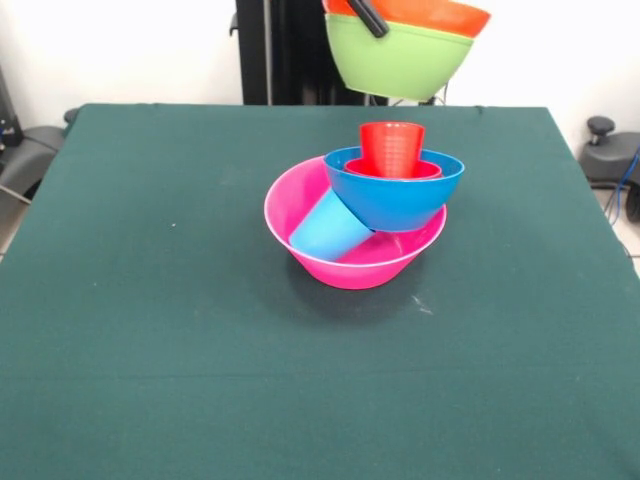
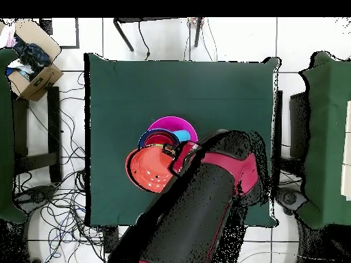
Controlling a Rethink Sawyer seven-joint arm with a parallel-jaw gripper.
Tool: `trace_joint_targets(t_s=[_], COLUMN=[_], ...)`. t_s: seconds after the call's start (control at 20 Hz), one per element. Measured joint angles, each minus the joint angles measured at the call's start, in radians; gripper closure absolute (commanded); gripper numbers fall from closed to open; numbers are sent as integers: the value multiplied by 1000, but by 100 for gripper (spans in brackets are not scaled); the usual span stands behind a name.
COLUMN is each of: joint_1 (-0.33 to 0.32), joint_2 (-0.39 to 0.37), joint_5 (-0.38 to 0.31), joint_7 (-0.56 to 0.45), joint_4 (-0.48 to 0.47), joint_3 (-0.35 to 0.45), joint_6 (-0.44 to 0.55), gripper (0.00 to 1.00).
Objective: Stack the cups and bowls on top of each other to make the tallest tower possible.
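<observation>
Green table (image 1: pixel 150 300), gripper (image 1: pixel 368 16) gripping orange bowl (image 1: pixel 440 14) nested in green bowl (image 1: pixel 400 55), overhead adds arm (image 2: pixel 199 205), cardboard box (image 2: pixel 34 65)

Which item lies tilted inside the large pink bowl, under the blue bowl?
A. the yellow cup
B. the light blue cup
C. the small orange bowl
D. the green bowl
B. In the front view the light blue cup lies on its side in the large pink bowl, with the blue bowl resting over it.
</observation>
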Motion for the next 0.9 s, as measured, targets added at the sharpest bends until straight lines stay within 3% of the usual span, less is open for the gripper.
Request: trace_joint_targets(t_s=[0.9], joint_1=[-9], joint_2=[24], joint_5=[16], joint_7=[0], joint_4=[0], joint_3=[20], joint_6=[9], gripper=[100])
